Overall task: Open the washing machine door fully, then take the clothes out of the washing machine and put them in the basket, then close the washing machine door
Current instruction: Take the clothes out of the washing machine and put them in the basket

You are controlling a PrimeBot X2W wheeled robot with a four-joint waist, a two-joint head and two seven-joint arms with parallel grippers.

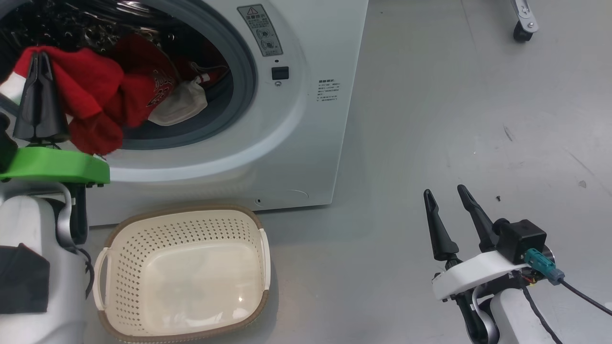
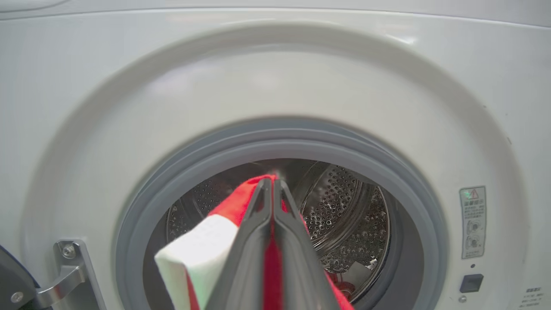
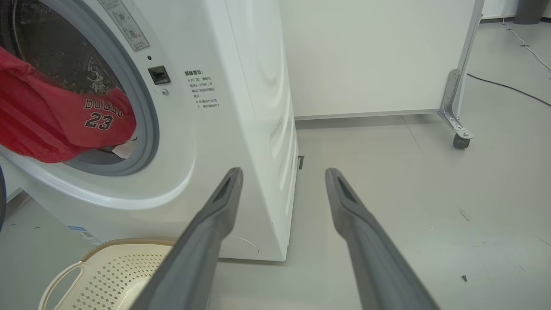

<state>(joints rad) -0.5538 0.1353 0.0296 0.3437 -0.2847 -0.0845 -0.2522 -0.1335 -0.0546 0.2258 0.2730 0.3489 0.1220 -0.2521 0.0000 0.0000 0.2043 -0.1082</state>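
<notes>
While the left gripper (image 1: 39,53) grips red cloth at the mouth of the drum (image 2: 344,215), basket (image 1: 158,234): on the floor (image 1: 430,119) at 7 o'clock in the head view, just in front of the washing machine (image 1: 311,134), with nothing in it.
Right gripper (image 1: 444,190): at 4 o'clock, low over bare floor, well apart from the machine; jaws wide apart, holding nothing.
Left gripper: at 10 o'clock, jaws pressed together on a fold of red fabric with a white band, fingers pointing up at the left edge of the opening.
Clothes (image 1: 95,91): a red bunch hangs from that grip and drapes over the grey lip between 10 and 11 o'clock; the jersey (image 3: 99,120) printed 23 and a whitish cloth (image 1: 179,102) lie at the mouth, partly inside the drum.
Washing machine: stands from 11 to 12 o'clock, mouth uncovered.
Washing machine door (image 2: 8,275): a dark edge by the hinge (image 2: 64,269) at 8 o'clock in the left wrist view; swung aside, though how fully I cannot tell.
Progress: opening looks done; unloading looks barely begun, since no garment lies in the basket; every piece must be carried over, then the door shut.
</notes>
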